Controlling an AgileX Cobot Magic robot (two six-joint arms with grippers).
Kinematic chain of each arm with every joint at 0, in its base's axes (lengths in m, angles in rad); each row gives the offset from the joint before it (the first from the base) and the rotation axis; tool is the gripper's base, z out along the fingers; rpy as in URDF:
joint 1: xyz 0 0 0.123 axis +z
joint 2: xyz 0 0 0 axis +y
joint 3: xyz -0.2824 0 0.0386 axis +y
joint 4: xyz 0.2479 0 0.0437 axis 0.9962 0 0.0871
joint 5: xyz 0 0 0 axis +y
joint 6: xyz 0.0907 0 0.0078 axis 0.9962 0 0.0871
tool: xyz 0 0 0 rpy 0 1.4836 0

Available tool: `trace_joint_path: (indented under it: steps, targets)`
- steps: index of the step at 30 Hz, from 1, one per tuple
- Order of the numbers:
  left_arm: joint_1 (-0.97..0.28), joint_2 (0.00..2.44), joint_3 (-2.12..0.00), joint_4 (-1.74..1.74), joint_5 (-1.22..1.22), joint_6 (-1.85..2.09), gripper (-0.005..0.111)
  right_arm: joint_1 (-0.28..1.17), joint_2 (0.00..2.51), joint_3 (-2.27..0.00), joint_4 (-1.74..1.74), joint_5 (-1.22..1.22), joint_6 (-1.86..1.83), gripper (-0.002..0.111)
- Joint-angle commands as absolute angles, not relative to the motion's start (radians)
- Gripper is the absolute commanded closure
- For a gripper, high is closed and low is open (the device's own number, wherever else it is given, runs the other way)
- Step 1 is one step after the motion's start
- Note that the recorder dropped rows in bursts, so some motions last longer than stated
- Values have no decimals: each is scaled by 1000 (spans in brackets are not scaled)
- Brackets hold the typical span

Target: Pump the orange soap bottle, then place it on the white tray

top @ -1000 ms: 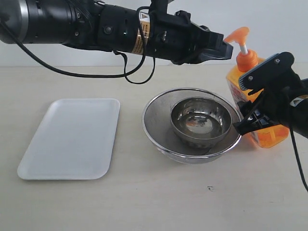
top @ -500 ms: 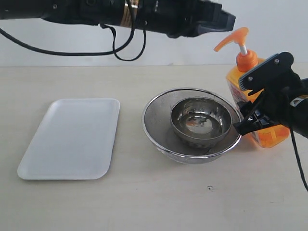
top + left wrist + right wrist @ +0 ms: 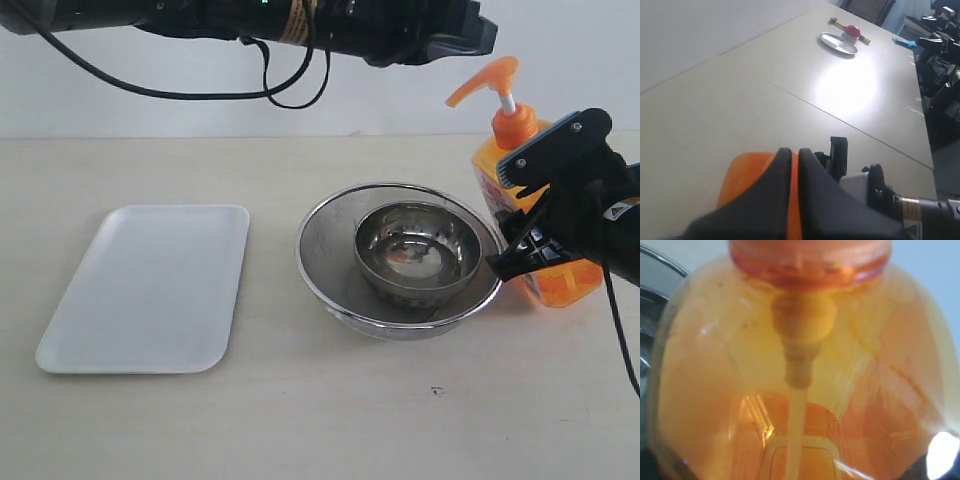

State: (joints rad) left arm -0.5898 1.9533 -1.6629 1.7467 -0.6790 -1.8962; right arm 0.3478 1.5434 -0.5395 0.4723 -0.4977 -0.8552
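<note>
– Near the right edge of the bench (image 3: 300,420), toward its far side, is that the soap bottle (image 3: 565,285)?

– Yes. It stands upright on the bench, just beside the bowls. Its pump head (image 3: 487,78) is up on the white stem, with the spout pointing toward the left edge.

– What has hold of it?

– The right gripper (image 3: 503,215). One black finger lies across the far shoulder of the bottle and the other crosses the near face lower down. The body is clamped between them. From the right wrist, the bottle (image 3: 790,365) fills nearly the whole view, with its dip tube running down the middle. No fingers show there.

– And the other arm?

– It reaches across from the left, high over the bench. The left gripper (image 3: 480,35) hangs just above the pump head and is not touching it. From its wrist camera the left gripper (image 3: 794,160) has its two fingers drawn almost together, with only a thin slit between them and nothing held. The pump head (image 3: 747,177) shows as an orange blur underneath.

– Where is the tray (image 3: 150,290)?

– Flat near the left edge, well apart from the bottle.

– And in between?

– A small steel bowl (image 3: 418,250) sits inside a wider bowl (image 3: 325,250) around the middle of the bench. The wider one's rim comes close to the lower finger of the right gripper.
</note>
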Motion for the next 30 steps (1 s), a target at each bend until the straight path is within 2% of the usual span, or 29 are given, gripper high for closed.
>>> trace_joint_path:
  steps: [1, 30]
  targets:
    - [-609, 1979, -1714, 1744, -691, -1945, 102, 350, 1528, -547, 460, -557, -869, 108]
    - [-617, 2070, -1715, 1744, -714, -1966, 102, 350, 1528, -547, 462, -566, -862, 108]
